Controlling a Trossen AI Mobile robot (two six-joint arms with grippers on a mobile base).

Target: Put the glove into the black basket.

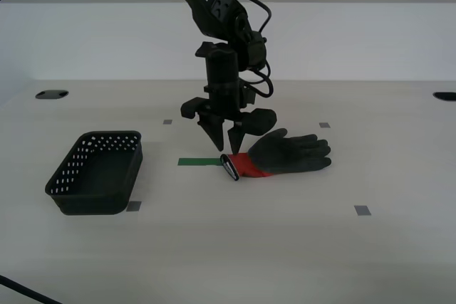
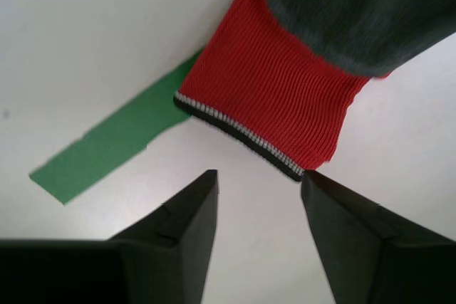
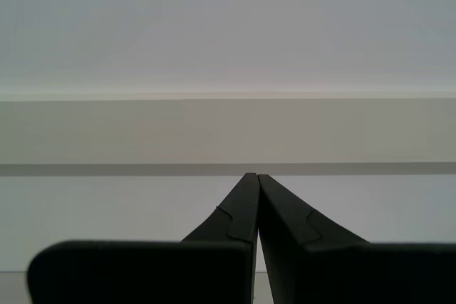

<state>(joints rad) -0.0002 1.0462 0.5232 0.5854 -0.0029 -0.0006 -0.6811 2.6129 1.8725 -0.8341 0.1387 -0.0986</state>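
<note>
The glove (image 1: 288,154) lies flat on the table, dark grey with a red knit wrist (image 2: 274,101) and a black-and-white cuff edge. My second gripper (image 1: 223,140) is open and empty, pointing down just above the cuff end, its fingertips (image 2: 199,201) a little short of the cuff edge. The black basket (image 1: 96,172) stands empty at the exterior view's left, well apart from the glove. My first gripper (image 3: 255,179) is shut and empty, facing a plain wall; it does not show in the exterior view.
A green tape strip (image 1: 199,162) lies on the table beside the cuff, also in the second wrist view (image 2: 107,147). Small grey tape marks (image 1: 363,211) dot the table. Dark holes sit at the far corners (image 1: 51,94).
</note>
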